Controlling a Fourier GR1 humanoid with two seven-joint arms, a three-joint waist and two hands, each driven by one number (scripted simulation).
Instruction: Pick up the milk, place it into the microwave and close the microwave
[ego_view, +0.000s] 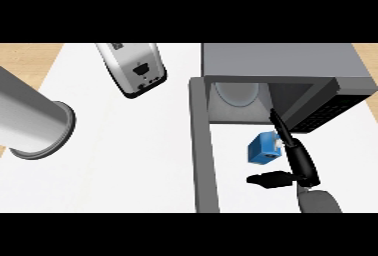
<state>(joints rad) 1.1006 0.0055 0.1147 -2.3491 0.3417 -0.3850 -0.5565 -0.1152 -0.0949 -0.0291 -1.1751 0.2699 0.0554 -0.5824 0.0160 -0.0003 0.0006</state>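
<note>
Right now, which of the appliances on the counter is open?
The microwave: its door is swung out toward the view's lower edge, baring the cavity and round plate. The toaster at the upper left has no door. The blue milk sits by the right hand.

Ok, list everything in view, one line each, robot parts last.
microwave: one, grey, upper right, cavity open.
microwave door: one, grey, swung open toward the lower edge, left of the cavity.
glass turntable: one, pale, inside the cavity.
milk carton: one, blue, on the counter in front of the cavity, beside the right robot hand.
toaster: one, silver and black, top centre-left.
metal cylinder: one, silver, far left.
counter: one, white.
right robot hand: one, black on a grey forearm, lower right, fingers spread wide, one pointing toward the cavity, the other left toward the door.
left robot hand: not in view.
</note>
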